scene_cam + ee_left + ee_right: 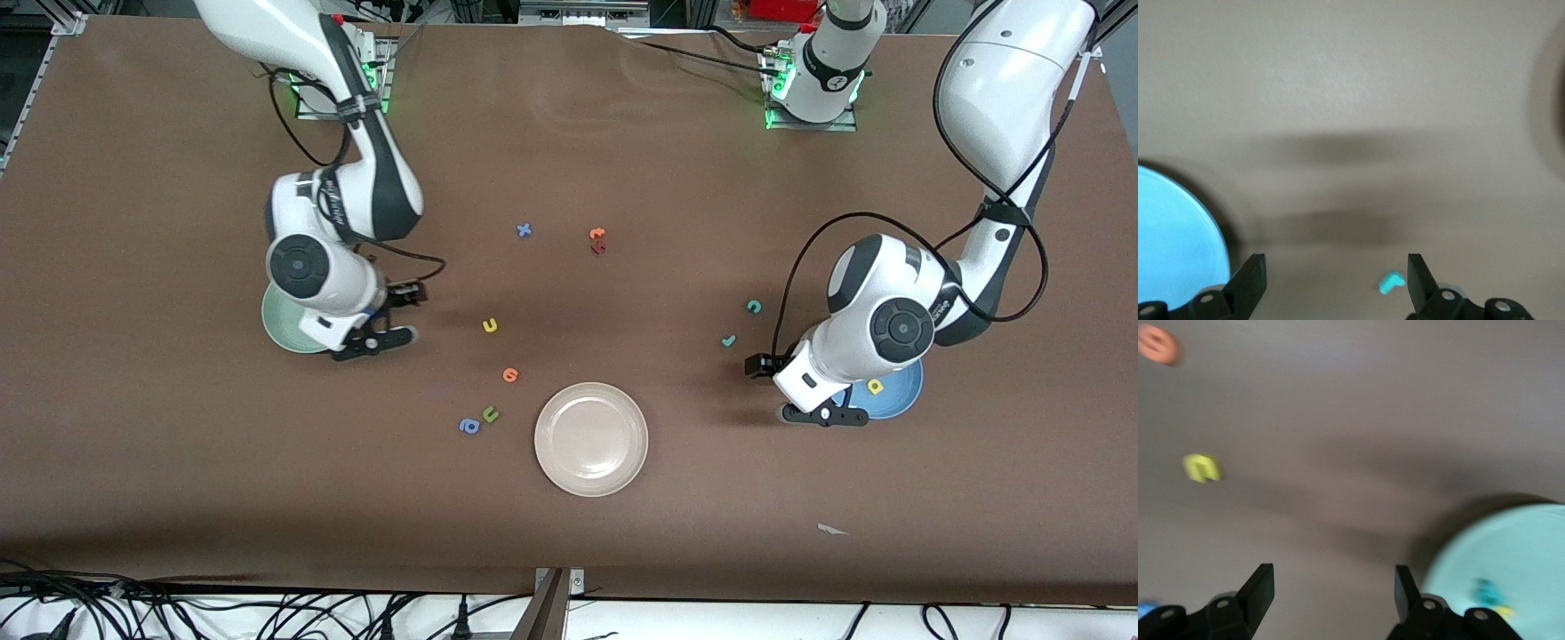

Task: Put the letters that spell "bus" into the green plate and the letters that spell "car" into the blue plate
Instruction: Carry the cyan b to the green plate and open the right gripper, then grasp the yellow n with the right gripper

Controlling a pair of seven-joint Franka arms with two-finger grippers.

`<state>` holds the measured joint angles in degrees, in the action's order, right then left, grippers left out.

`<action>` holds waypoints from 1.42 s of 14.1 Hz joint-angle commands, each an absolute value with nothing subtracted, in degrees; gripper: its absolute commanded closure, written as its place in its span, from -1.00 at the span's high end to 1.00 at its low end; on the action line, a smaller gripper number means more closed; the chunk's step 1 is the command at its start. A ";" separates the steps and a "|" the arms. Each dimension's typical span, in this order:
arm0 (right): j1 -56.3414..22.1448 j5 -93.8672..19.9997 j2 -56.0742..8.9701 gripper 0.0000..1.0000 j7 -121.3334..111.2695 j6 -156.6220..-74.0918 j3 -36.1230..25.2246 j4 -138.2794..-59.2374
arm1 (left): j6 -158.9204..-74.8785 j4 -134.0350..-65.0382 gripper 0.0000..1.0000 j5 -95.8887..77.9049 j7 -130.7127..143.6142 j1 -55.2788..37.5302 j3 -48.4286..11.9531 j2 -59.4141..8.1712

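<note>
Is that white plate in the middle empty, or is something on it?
Empty. The front view shows the cream-white plate with a bare surface; the nearest foam letters, a green u and a blue a, lie on the table beside it.

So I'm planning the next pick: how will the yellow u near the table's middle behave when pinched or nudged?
The yellow u lies flat on the brown table, so it probably won't roll or tip. It looks tiny and thin, so it is likely very light and may slide if nudged. Its low profile leaves little to pinch.
</note>
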<state>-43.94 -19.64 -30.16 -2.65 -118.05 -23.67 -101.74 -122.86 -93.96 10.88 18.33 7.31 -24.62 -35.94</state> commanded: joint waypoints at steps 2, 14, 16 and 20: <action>-43.59 -29.96 -35.50 0.23 -1.84 -123.29 -21.19 -98.00 | -132.69 -110.01 0.87 5.11 17.58 0.29 -16.99 -25.50; -51.15 -29.62 -42.45 0.05 5.54 -134.56 -21.01 -98.17 | -155.48 -121.73 0.64 0.88 20.21 -12.13 -10.11 -27.77; -51.24 -29.53 -42.89 -0.18 5.45 -136.14 -21.01 -98.26 | -155.48 -120.33 0.58 1.32 20.21 -12.92 -9.50 -29.70; -51.68 -29.44 -42.89 -0.89 4.93 -136.14 -21.09 -98.26 | -155.39 -116.98 0.55 4.30 19.51 -12.92 -7.21 -31.73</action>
<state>-50.86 -29.09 -41.54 5.24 -135.79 -20.64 -99.41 -155.37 -119.12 2.82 19.93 -12.03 -8.91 -30.61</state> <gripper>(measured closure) 0.736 0.220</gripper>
